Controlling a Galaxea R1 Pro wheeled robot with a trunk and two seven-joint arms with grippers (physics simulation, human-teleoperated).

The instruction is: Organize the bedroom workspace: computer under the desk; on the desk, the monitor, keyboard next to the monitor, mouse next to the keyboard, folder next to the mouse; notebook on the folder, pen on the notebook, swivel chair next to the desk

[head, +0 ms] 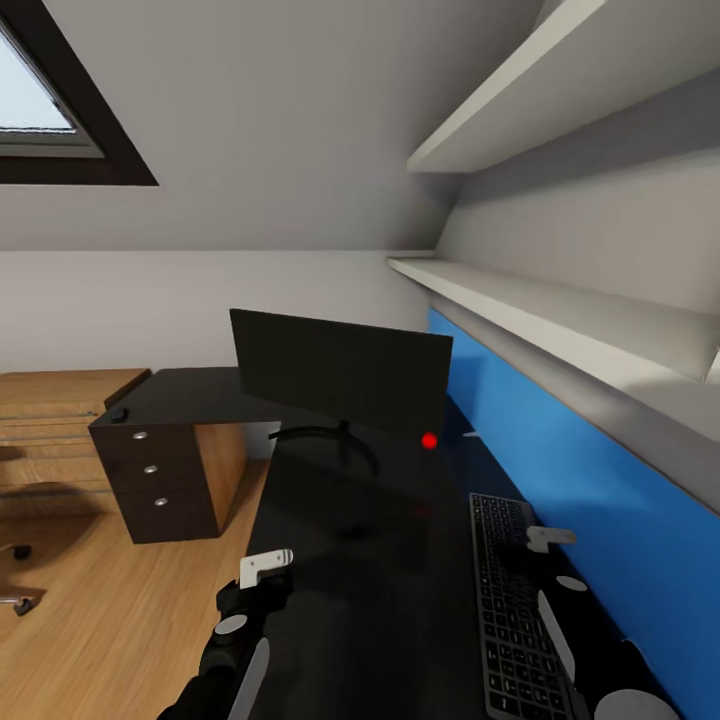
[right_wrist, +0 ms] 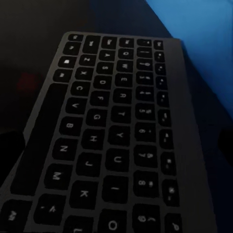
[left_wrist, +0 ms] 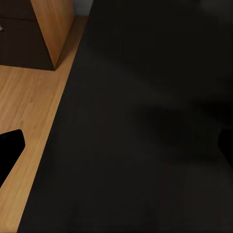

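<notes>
The monitor [head: 340, 375] stands on the glossy black desk [head: 370, 560], on a thin curved stand. Along the blue back panel lies the dark keyboard [head: 510, 610], which also appears close up as rows of keys [right_wrist: 111, 141]. My right gripper [head: 548, 545] hovers open just over the keyboard, with nothing between its dark fingertips [right_wrist: 10, 141]. At the desk's near edge my left gripper [head: 265, 572] hangs open and empty above the bare desk top [left_wrist: 145, 121]. The small black mouse [head: 118, 413] sits on the desk's far left corner, above the drawer unit.
A black three-drawer unit [head: 160, 480] carries the desk's left wing, and a light wooden chest [head: 45, 425] stands behind it. Chrome casters of the swivel chair [head: 18, 578] show at the left edge on the wood floor. White shelves [head: 560, 300] overhang the back panel.
</notes>
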